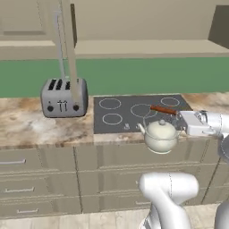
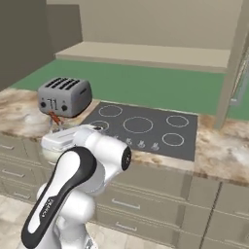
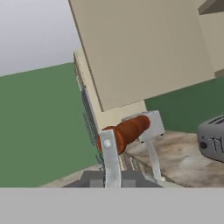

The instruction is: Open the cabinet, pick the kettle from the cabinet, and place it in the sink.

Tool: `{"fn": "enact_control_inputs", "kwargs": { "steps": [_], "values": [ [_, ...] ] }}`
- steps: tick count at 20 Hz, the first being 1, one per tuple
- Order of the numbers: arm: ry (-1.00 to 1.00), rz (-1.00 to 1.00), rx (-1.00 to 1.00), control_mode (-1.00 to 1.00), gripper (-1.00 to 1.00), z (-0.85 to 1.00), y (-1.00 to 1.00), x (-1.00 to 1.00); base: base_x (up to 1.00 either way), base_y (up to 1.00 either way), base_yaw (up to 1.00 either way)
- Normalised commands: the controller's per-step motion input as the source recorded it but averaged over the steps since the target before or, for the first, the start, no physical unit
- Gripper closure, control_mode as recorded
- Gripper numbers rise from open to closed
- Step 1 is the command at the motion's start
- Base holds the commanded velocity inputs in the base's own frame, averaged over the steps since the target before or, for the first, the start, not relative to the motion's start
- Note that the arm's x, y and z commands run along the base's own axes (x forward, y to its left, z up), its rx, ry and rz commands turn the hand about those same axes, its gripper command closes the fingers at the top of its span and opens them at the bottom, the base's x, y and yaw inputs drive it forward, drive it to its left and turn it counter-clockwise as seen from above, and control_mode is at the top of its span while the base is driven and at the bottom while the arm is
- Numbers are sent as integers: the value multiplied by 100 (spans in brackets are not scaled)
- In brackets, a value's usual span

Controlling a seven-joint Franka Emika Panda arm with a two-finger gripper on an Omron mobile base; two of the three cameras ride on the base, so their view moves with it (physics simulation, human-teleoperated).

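Kettle [image 1: 161, 135] hanging by its handle in pinching gripper [image 1: 179, 112], out of cabinet [image 1: 67, 53]; probably needing carrying to sink.

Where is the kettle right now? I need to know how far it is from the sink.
In the left base view the kettle hangs from the gripper by its handle, at the cooktop's front edge, right of the toaster.

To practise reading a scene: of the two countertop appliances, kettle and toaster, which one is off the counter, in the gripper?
The cream kettle: the gripper is shut on the metal bracket at the end of its reddish-brown handle grip, while the grey toaster sits on the counter.
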Motion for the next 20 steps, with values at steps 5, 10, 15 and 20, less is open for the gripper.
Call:
{"fn": "enact_control_inputs", "kwargs": {
  "steps": [5,10,15,20],
  "values": [
    [0,0,0,100,100,0,0,0,-13,0,75],
    [0,0,0,100,100,0,0,0,0,-4,84],
    [0,0,0,100,100,0,0,0,0,-5,90],
    [0,0,0,100,100,0,0,0,0,-4,98]
  ]
}}
